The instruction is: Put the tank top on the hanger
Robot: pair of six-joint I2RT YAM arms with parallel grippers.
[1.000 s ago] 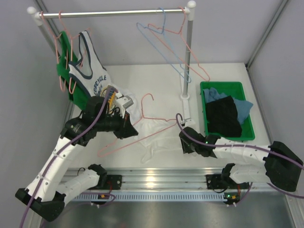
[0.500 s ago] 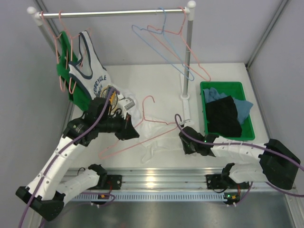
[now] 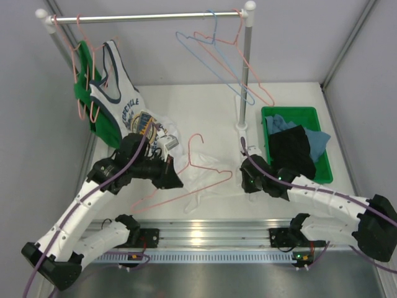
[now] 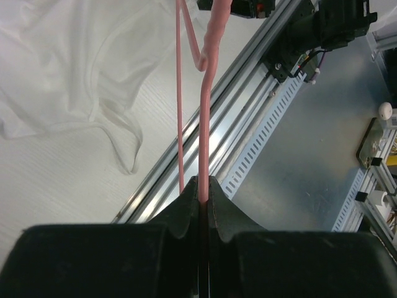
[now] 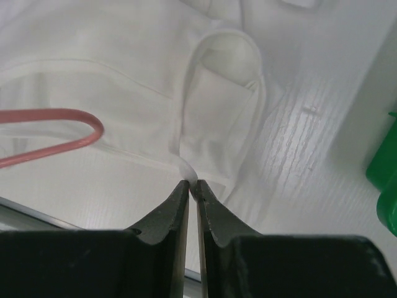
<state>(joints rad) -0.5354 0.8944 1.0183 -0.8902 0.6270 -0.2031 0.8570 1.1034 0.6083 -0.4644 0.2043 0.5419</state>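
Nearest, along the table's front edge, runs a ribbed aluminium rail [image 3: 205,236] with both arm bases on it. Just past it the left gripper [image 4: 203,183] is clenched on the hanger [image 4: 203,124], a thin pink wire triangle held tilted over the white table [image 3: 186,102], its hook pointing away. The tank top [image 5: 211,99], thin, soft and plain white, lies crumpled on the table under and beside the wire, one looped strap flat near the front. The right gripper [image 5: 192,184] is nipped onto another part of the tank top, to the right of that strap, though how much cloth sits between the tips is hard to tell. Close behind it stands the rack post, and on its right the green bin [image 3: 291,110] of dark and blue cloth, so room there is tight. Bare table opens behind the hanger. Farthest, the rack bar [image 3: 142,17] carries spare wire hangers, a printed tank top [image 3: 118,93] and a green garment [image 3: 84,93] against the left wall.
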